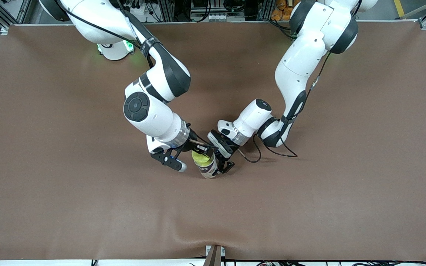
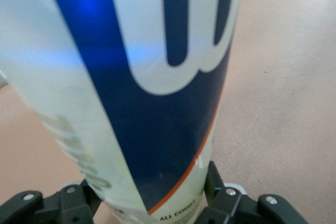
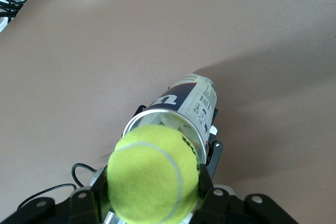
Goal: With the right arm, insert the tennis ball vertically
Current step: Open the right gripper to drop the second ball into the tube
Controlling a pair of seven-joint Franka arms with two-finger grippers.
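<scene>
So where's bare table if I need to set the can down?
Bare brown table runs on every side. Crowded only mid-table, where the left gripper clamps the can and the right gripper holds the tennis ball at its mouth.

A brown table [image 1: 87,203] with cables [image 1: 213,11] along its edge.

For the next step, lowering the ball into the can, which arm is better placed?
The right. Its pincer is shut on the tennis ball, directly over the open mouth of the can. The left pincer is busy holding the can upright on the table.
</scene>
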